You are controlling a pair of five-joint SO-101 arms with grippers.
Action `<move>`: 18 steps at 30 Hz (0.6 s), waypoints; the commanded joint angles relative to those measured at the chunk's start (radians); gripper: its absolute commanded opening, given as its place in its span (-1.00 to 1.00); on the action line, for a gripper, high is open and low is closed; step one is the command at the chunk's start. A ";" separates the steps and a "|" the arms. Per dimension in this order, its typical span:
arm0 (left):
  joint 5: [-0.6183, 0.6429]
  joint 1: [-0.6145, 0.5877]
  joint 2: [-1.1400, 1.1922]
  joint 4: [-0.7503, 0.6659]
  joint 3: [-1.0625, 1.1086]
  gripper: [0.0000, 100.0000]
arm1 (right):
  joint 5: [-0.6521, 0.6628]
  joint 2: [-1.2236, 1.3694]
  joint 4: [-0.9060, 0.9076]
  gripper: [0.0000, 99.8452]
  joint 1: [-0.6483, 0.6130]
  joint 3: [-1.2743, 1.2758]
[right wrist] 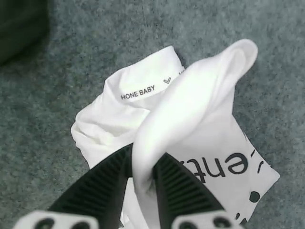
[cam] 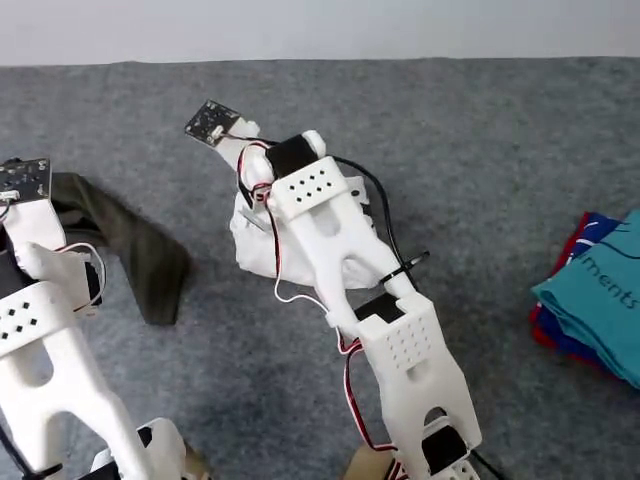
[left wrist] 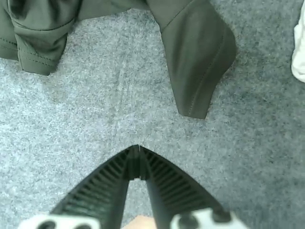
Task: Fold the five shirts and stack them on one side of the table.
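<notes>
Our high camera looks steeply down over the grey table (cam: 480,150) from the arms' base side, taking in both arms. Each wrist camera hangs close above the tabletop, facing down past its own gripper: the left gripper (left wrist: 139,151) toward the olive shirt (left wrist: 195,57), the right gripper (right wrist: 143,155) over the white shirt (right wrist: 138,95). Both shirts also lie in the high view.

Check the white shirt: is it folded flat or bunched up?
Bunched up. The white shirt lies crumpled on the table, with one loop of cloth raised and pinched in the right gripper.
</notes>
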 commanded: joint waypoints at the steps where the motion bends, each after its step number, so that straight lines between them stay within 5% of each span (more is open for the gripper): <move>1: -0.011 0.003 -0.029 0.006 -0.010 -0.99 | 0.011 -0.018 -0.016 -0.84 -0.005 -0.009; 6: -0.011 0.003 -0.029 0.006 -0.010 -0.99 | 0.008 -0.030 -0.015 -0.51 -0.025 -0.023; 18: -0.011 0.003 -0.029 0.006 -0.010 -0.99 | 0.015 -0.022 0.248 -0.64 0.025 -0.330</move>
